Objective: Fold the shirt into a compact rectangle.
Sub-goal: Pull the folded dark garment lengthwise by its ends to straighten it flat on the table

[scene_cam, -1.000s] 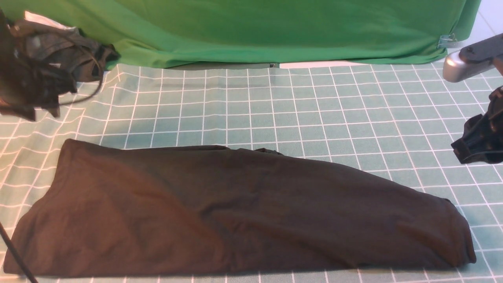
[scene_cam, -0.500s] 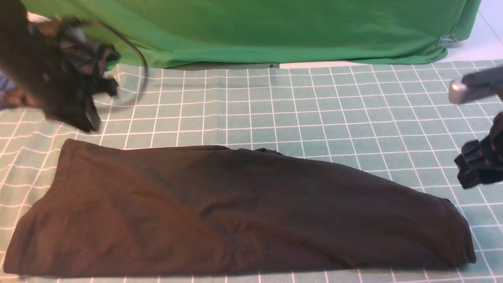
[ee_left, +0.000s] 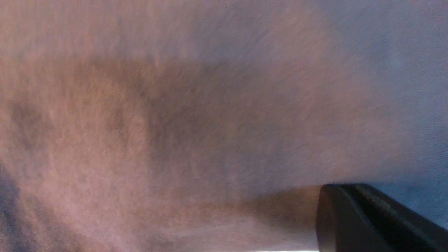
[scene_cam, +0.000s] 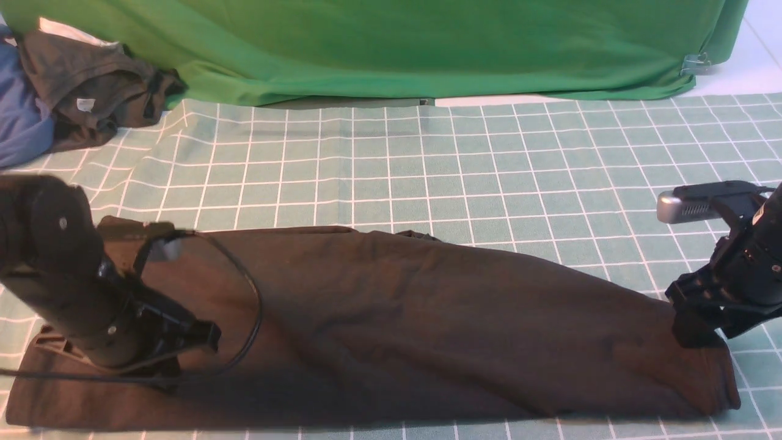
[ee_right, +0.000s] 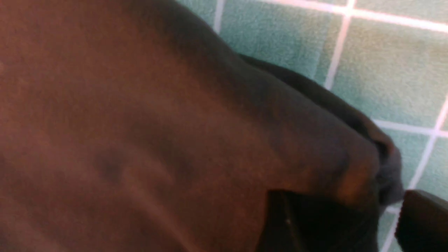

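Observation:
The black shirt [scene_cam: 397,324] lies as a long folded band across the near side of the checked cloth, with no print showing. My left gripper [scene_cam: 183,345] is down on the band's left part, shut; its wrist view is filled with the shirt's cloth [ee_left: 175,122] and shows only one dark finger [ee_left: 357,220]. I cannot see any cloth pinched in it. My right gripper [scene_cam: 693,330] is at the shirt's right end, open. In the right wrist view, the gripper [ee_right: 346,217] has its two fingers apart on either side of the shirt's rounded corner [ee_right: 353,168].
A dark grey garment with a grey tag [scene_cam: 91,91] and a blue garment [scene_cam: 21,122] are piled at the far left corner. A green backdrop cloth [scene_cam: 397,49] hangs along the far edge of the teal checked table cover [scene_cam: 427,165].
My left arm has swung from the far left corner down onto the shirt's left part, with its jaws now closed. My right arm has dropped and come in to the shirt's right end.

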Controlling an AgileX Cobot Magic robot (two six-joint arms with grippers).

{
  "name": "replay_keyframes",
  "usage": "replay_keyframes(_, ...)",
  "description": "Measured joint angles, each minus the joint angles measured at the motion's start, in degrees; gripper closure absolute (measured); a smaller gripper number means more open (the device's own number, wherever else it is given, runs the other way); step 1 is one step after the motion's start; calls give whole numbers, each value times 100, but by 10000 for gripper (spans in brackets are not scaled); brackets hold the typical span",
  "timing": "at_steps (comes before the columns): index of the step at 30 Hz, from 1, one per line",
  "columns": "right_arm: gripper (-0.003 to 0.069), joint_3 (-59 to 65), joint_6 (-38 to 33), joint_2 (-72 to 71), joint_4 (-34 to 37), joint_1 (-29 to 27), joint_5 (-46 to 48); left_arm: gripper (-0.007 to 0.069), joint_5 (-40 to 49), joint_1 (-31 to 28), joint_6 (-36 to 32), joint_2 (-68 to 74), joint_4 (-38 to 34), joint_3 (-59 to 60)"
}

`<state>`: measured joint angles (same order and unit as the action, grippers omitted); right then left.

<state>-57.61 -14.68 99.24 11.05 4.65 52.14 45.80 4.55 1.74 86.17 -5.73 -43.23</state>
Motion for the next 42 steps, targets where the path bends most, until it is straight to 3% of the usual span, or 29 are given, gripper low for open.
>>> replay_keyframes(6,547,0,-350,94,31,0,-122,619,-189,0,39,0,-21,58)
replay_keyframes(8,597,-12,-386,83,31,0,-162,619,-194,0,46,0,-22,58)
replay_keyframes(22,615,-511,-405,15,-396,0,380,617,-181,0,66,-1,-27,58)
replay_keyframes(26,573,-511,-197,91,-647,0,461,617,-123,0,66,-6,-27,58)
replay_keyframes(27,500,-528,80,100,-819,0,392,617,-101,0,66,-11,-27,58)
replay_keyframes(29,448,-569,238,100,-898,0,392,617,-80,0,66,-31,-27,58)
replay_keyframes(30,349,-682,532,100,-990,0,506,617,-55,0,66,-83,-27,58)
replay_keyframes(33,153,-880,833,92,-1029,0,913,617,-18,0,66,-292,-29,58)
replay_keyframes(34,141,-898,846,93,-1021,0,941,617,-18,0,66,-311,-29,58)
replay_keyframes(36,41,-923,865,72,-966,0,1193,617,-8,0,66,-648,-34,58)
replay_keyframes(42,25,-572,967,66,-910,0,764,617,32,0,66,-1660,-174,58)
